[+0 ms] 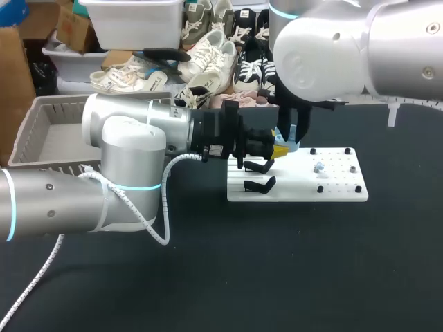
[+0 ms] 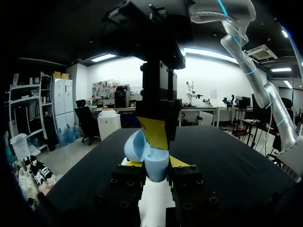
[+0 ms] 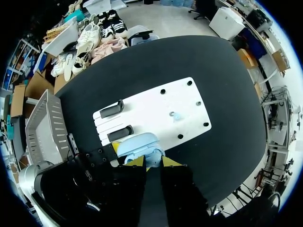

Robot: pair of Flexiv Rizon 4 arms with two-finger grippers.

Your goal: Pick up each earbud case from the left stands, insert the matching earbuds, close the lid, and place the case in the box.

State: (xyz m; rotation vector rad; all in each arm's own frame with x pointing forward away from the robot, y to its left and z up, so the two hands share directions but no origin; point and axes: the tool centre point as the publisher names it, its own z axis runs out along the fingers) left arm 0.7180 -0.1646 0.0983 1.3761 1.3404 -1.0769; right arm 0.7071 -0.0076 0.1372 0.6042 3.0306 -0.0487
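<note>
Grey basket (image 1: 55, 135) sits far left on the black table (image 1: 277, 277), well apart from the action. Next comes the left arm (image 1: 124, 159), big and silver, stretched level across the table towards the middle. At its end the left gripper (image 2: 153, 164) has the case (image 3: 138, 143) pinched, one yellow tip pressed to each side of the pale blue shell. That puts the case in the air, just over the left end of the white board (image 1: 332, 190). Its lid (image 2: 134, 145) is swung open, tipped to one side, with the cup of the case upright below it.

Straight above, the right arm (image 1: 332, 48) drops in from the far right corner. The right gripper (image 3: 152, 161) points down on the case and seems to touch its open top. Parted or pinched? From here I cannot tell; the view along it is too crowded with blue and yellow.

Under the case, on the board's left end, lie two black stands (image 1: 257, 167), one behind the other, both bare. Further right, the board shows black pegs at its corners. A single small pale earbud (image 1: 318, 167) rests near the middle of that right half, apart from both grippers.
</note>
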